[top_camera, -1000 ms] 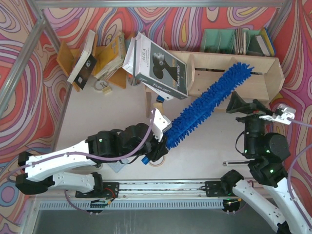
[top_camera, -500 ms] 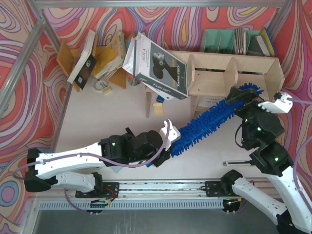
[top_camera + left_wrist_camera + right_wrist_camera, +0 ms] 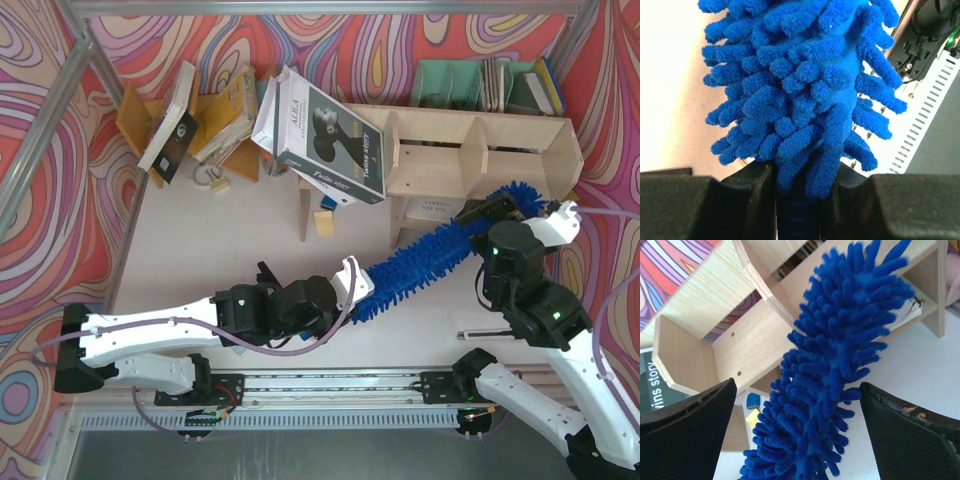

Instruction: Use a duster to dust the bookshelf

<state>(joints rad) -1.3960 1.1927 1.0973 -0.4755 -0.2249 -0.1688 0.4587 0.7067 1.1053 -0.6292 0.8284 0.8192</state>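
The bright-blue fluffy duster [image 3: 420, 260] slants from the table's middle up to the right, its tip low in front of the right part of the pale plywood bookshelf [image 3: 480, 150]. My left gripper [image 3: 350, 290] is shut on the duster's handle end; in the left wrist view the blue handle sits between the jaws [image 3: 805, 175] under the fluffy head [image 3: 805, 75]. My right gripper [image 3: 500, 208] stands open astride the far end. In the right wrist view the duster [image 3: 835, 355] runs between the wide-apart fingers [image 3: 796, 385] without touching them, with the bookshelf [image 3: 730, 340] behind.
A large book [image 3: 325, 135] leans on the bookshelf's left end. An orange-yellow rack with books [image 3: 200, 120] stands at the back left, and a teal file organiser [image 3: 480, 85] behind the shelf. Small blue and yellow items [image 3: 322, 220] lie by a shelf leg.
The duster has swung down from above the shelf top to low in front of it. The left gripper moved down and the right gripper closed in around the duster's tip.
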